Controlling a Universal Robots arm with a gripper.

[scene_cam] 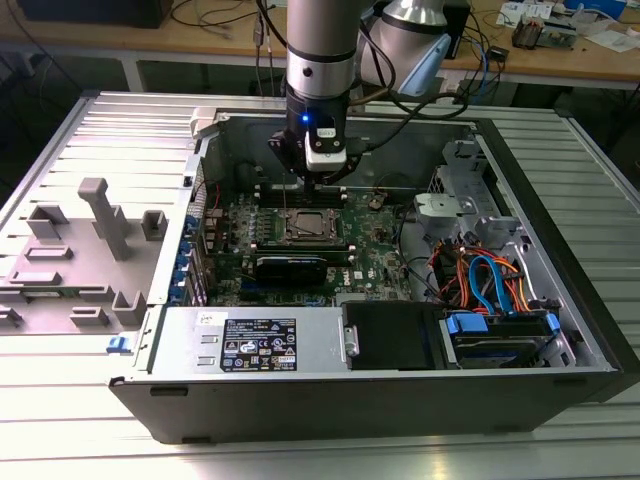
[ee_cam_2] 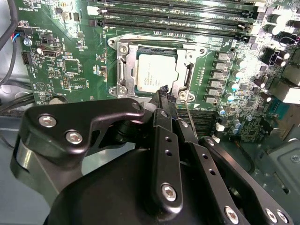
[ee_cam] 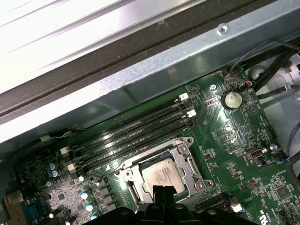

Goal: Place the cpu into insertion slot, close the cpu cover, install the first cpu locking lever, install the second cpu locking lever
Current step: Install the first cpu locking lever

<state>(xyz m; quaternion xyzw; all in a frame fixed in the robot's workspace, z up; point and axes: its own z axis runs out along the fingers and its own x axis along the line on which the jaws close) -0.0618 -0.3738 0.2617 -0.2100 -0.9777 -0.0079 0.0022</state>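
**Status: cpu seated, fingers at the socket edge**

1. I see the cpu (ee_cam_2: pixel 154 72) lying flat in the insertion slot (ee_cam_2: pixel 157 46), silver-grey top facing up.
2. The cpu cover (ee_cam_2: pixel 129 63) lies down around it. Its grey metal frame borders the chip on all sides, and the chip shows through the square window.
3. In the first wrist view, a thin wire lever (ee_cam: pixel 112 172) runs out from one corner of the socket. I cannot tell whether it is latched.
4. The fingers (ee_cam_2: pixel 166 104) are together, their tips side by side, and I see nothing between them.
5. In both wrist views the tips point down at the edge of the socket. They are just beside the cpu, over the cover frame at one corner of the window. I cannot tell whether they touch the frame.
6. The slot sits on the green motherboard (ee_cam_2: pixel 70 70). The long black memory slots (ee_cam_2: pixel 178 21) run parallel just beyond it, on the side away from the fingers.
7. A round coin cell (ee_cam: pixel 230 99) sits on the board, well apart from the socket.
8. In the exterior view the board lies in an open computer case (scene_cam: pixel 400 400), and the arm comes down from above over the socket.
9. The case rests on a ribbed metal tabletop (scene_cam: pixel 590 200). A grey fixture block (scene_cam: pixel 95 250) stands outside the case, on the exterior view's left.
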